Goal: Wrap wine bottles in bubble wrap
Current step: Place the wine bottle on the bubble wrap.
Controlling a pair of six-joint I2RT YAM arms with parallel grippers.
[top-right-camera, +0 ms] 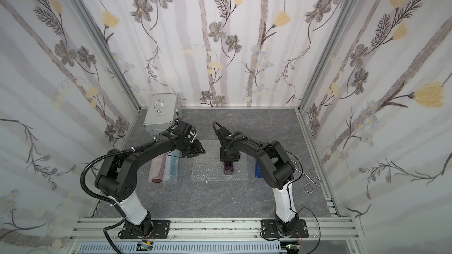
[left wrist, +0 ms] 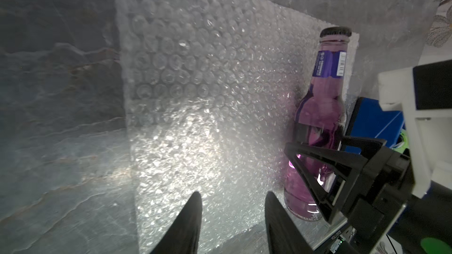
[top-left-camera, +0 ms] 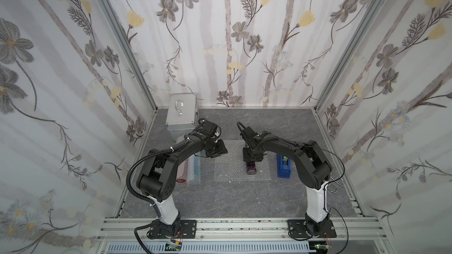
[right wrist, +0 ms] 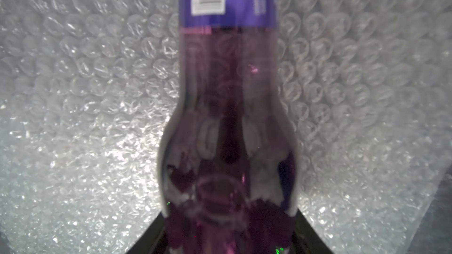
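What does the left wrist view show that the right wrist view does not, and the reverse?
Only the left wrist view: the purple bottle from base to dark cap; the blue tape dispenser; the open left hand. Only the right wrist view: a thin pink line under the label, seen close. Both: the bottle lying on bubble wrap, that label, the right hand astride the bottle.

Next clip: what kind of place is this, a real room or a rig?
Likely a lab test cell dressed as a room: floral wallpaper panels in aluminium framing, left arm and right arm bolted to a slotted rail, marble-look tabletop.
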